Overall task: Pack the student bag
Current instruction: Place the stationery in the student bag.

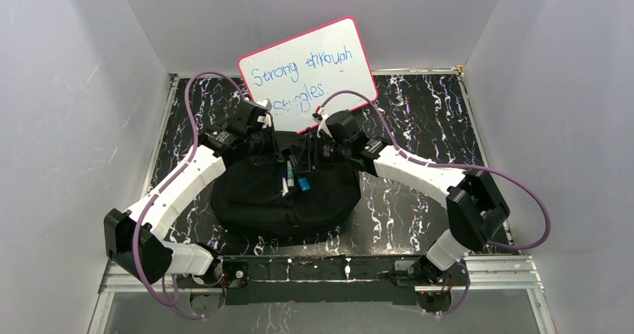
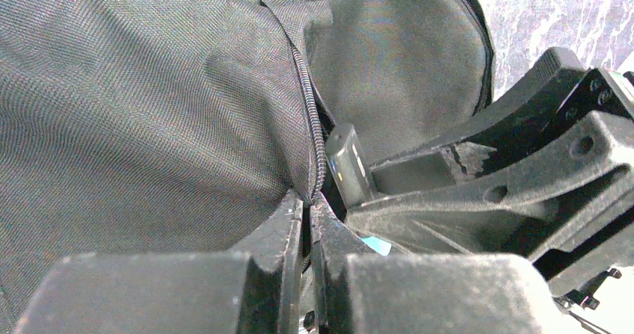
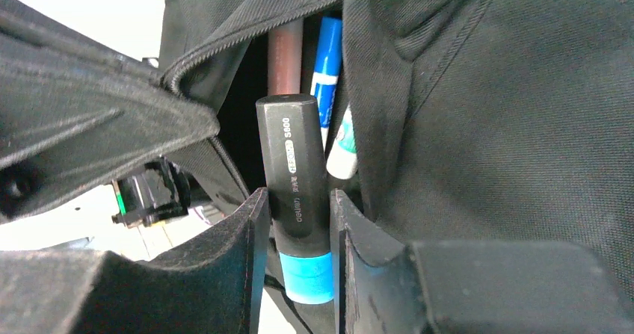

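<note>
On black-marbled table (image 1: 437, 121) betw white walls (image 1: 75, 125), left end effector (image 2: 306, 205) pinches student bag (image 1: 254, 199); right end effector (image 3: 297, 199) pinches marker (image 3: 291, 151).

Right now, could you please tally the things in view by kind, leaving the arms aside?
Backpack: 1
Whiteboard: 1
Markers: 4 (black marker, brown marker, blue marker, white marker)
Total: 6

large soft black fabric backpack (image 1: 254, 203): mid-table on black white-veined tabletop (image 1: 426, 117) | pink-rimmed white board (image 1: 306, 65): behind backpack, tilted | left gripper (image 2: 306, 207): at opening's left, pinching zipper edge | right gripper (image 3: 297, 199): at opening's right, around thick black blue-ended marker (image 3: 295, 155) | blue-and-white marker (image 3: 327, 57), brown tube (image 3: 285, 50): inside opening, beyond it
</note>
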